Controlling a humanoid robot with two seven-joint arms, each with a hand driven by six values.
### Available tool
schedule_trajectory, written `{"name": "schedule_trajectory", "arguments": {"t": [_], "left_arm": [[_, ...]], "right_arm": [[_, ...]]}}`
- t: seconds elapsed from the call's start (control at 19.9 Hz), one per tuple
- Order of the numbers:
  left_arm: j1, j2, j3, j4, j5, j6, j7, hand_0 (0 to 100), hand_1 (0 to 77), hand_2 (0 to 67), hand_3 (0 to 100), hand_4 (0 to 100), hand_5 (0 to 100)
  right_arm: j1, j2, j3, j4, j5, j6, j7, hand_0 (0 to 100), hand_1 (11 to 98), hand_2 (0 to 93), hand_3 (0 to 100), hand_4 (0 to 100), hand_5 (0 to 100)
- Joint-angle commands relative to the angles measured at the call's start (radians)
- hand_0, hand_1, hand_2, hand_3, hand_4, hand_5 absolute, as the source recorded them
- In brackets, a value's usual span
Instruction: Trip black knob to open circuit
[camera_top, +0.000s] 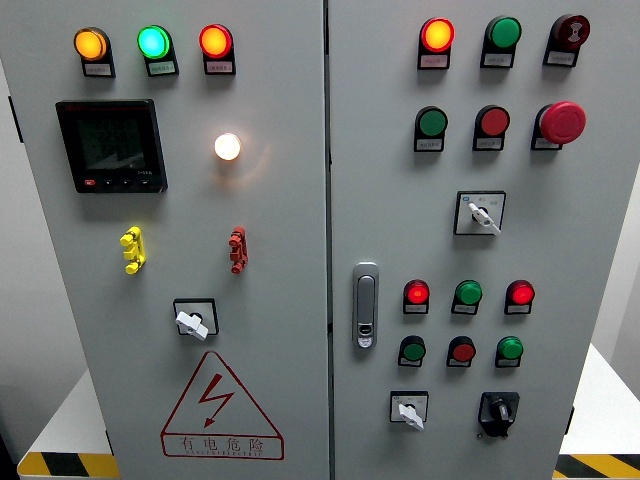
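Note:
The black knob (498, 411) sits at the lower right of the grey cabinet's right door (580, 240), its pointer turned roughly upright. To its left is a white-handled rotary switch (409, 410). Neither of my hands nor arms shows in the head view.
The right door carries rows of red and green lamps and buttons, a red mushroom stop button (562, 121), another white selector (481, 213) and a door latch (365, 305). The left door holds a meter display (111, 145), lit lamps, a white switch (193, 321) and a warning triangle (220, 408).

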Motion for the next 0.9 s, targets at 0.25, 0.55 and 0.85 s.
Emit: {"name": "schedule_trajectory", "arguments": {"t": [0.25,0.55,0.85], "left_arm": [[0.000,0.000,0.000,0.000,0.000,0.000,0.000,0,3.0,12.9,21,7,2],[0.000,0.000,0.000,0.000,0.000,0.000,0.000,0,3.0,12.9,21,7,2],[0.000,0.000,0.000,0.000,0.000,0.000,0.000,0,3.0,12.9,21,7,2]], "right_arm": [[0.028,-0.0212,0.220,0.024,-0.208,0.057,-0.054,65,35.8,3.7,16,12,24],[0.044,-0.0243,0.467,0.045,-0.358,0.105,-0.105,65,36.0,3.7,16,12,24],[0.033,0.0003,0.674,0.160,-0.700,0.119,-0.109,64,36.1,3.6,16,12,24]]}}
